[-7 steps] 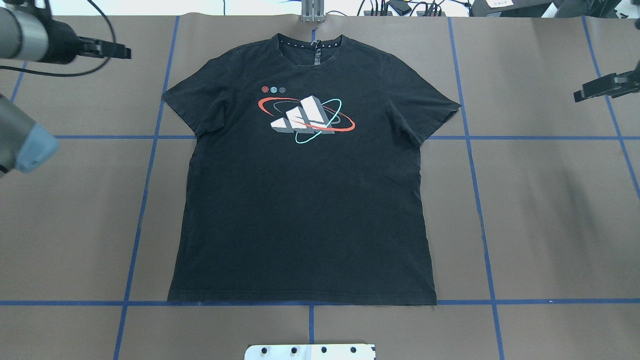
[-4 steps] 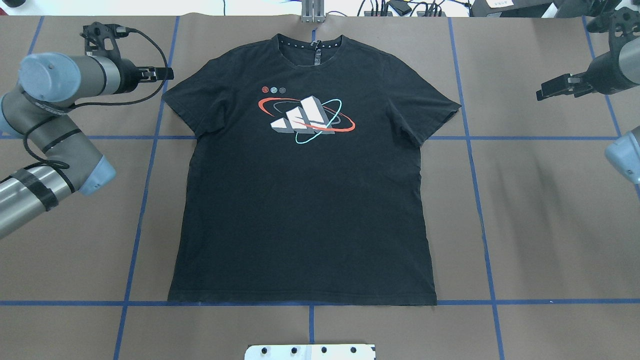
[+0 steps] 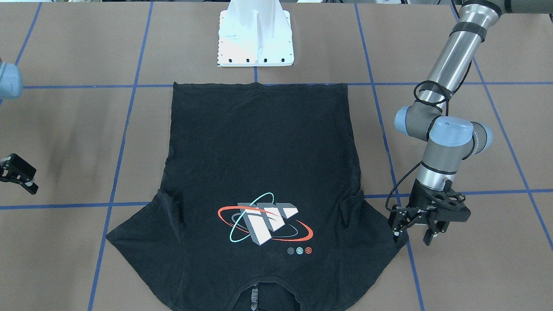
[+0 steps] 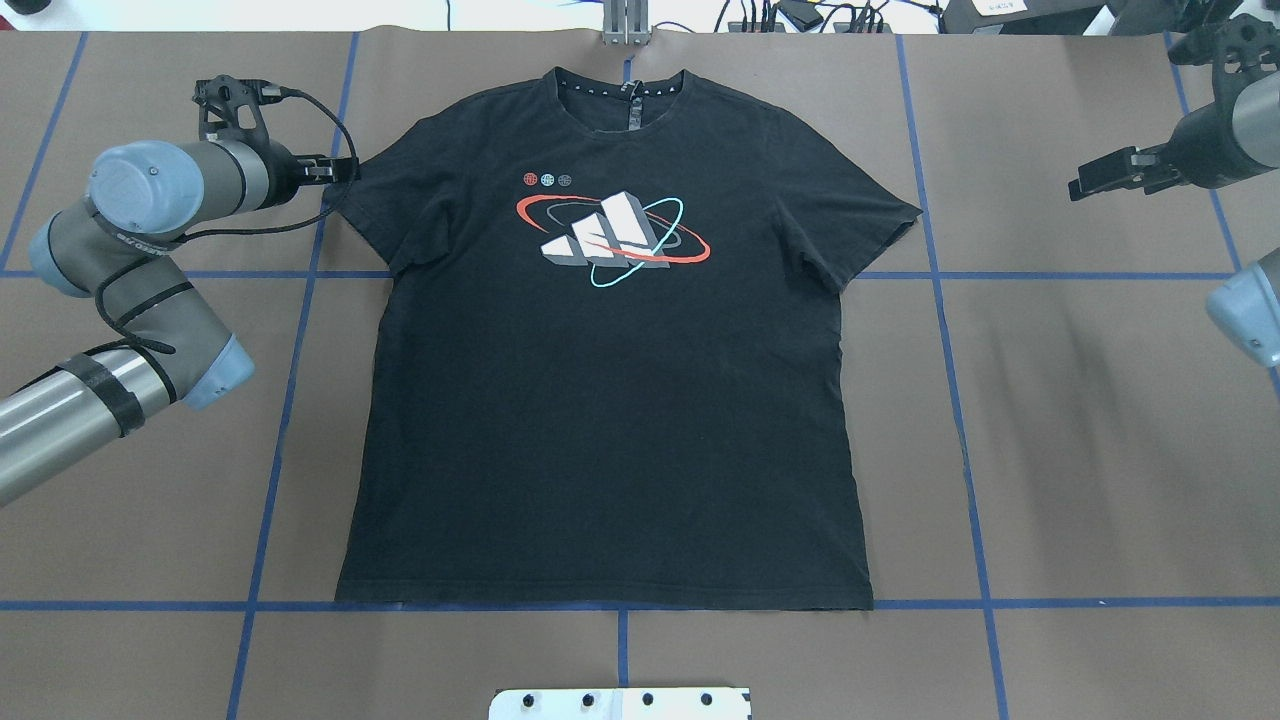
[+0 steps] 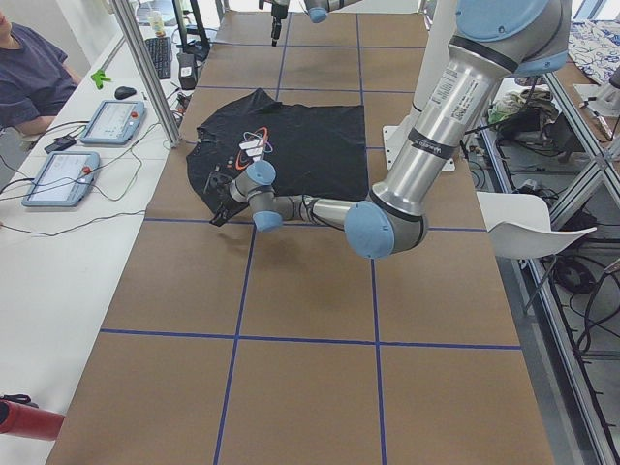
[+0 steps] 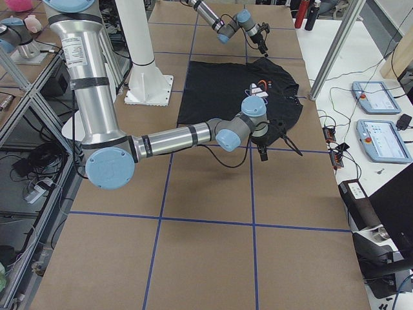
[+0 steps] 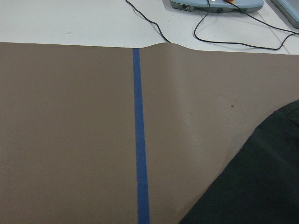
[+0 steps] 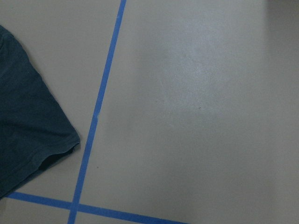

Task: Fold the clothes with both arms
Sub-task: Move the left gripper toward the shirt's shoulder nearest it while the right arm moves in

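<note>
The left tool [image 3: 414, 231] has its two fingers spread and holds nothing. It hangs just beside the outer tip of the T-shirt's left sleeve [image 4: 365, 215], at the blue tape line [image 4: 318, 230]; I cannot tell whether it touches the cloth. The right tool [image 4: 1085, 185] is also empty-handed and stands well apart from the right sleeve [image 4: 870, 225], far out over bare desk [image 4: 1080, 450]. Its fingers are parted too.

The black T-shirt [image 4: 610, 420] lies flat and unfolded at the middle of the desk, print up, collar at the far edge and hem toward the robot's base.

This looks like the approach before the first fold, with nothing gripped yet. Next, I judge, each tool must drop onto its own sleeve or shoulder edge and pinch the fabric. The right has much more ground to cover, and both should lift together.

The left arm [image 4: 150, 190] enters low from the left, bends sharply at the elbow and turns its wrist toward the sleeve. The right arm [image 4: 1245, 120] reaches in from the far right edge, wrist aimed inward.
</note>
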Tool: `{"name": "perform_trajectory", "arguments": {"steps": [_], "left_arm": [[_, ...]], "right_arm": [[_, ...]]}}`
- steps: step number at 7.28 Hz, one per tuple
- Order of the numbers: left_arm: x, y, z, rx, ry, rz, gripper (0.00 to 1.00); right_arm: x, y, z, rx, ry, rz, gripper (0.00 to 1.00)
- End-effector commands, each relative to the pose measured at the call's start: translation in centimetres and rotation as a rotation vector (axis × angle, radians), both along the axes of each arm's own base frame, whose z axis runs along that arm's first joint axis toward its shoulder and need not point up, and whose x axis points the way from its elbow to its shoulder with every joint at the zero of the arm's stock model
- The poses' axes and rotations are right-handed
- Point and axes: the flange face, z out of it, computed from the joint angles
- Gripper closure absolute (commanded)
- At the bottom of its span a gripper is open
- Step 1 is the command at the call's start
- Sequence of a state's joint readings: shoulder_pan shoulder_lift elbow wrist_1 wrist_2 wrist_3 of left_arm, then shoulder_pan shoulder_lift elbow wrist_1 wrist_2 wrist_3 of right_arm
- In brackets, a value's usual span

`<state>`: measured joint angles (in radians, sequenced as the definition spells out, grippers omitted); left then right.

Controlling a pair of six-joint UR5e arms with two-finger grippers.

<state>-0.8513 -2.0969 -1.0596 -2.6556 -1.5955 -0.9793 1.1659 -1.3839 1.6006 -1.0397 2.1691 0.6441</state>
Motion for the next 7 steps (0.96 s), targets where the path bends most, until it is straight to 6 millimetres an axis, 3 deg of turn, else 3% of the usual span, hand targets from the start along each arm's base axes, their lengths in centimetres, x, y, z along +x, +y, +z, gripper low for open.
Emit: {"name": "perform_trajectory", "arguments": {"steps": [1, 4, 7], "left_arm": [[0.1, 0.0, 0.0, 0.036, -0.040, 0.025, 0.29], [1.1, 0.7, 0.3, 0.032, -0.042, 0.043, 0.29], [1.5, 1.1, 0.6, 0.028, -0.042, 0.052, 0.38]], "right_arm": [[0.0, 0.1, 0.2, -0.002, 0.001, 0.000, 0.00], [0.1, 0.2, 0.5, -0.006, 0.004, 0.001, 0.00], [0.1, 0.3, 0.6, -0.009, 0.005, 0.001, 0.00]]}}
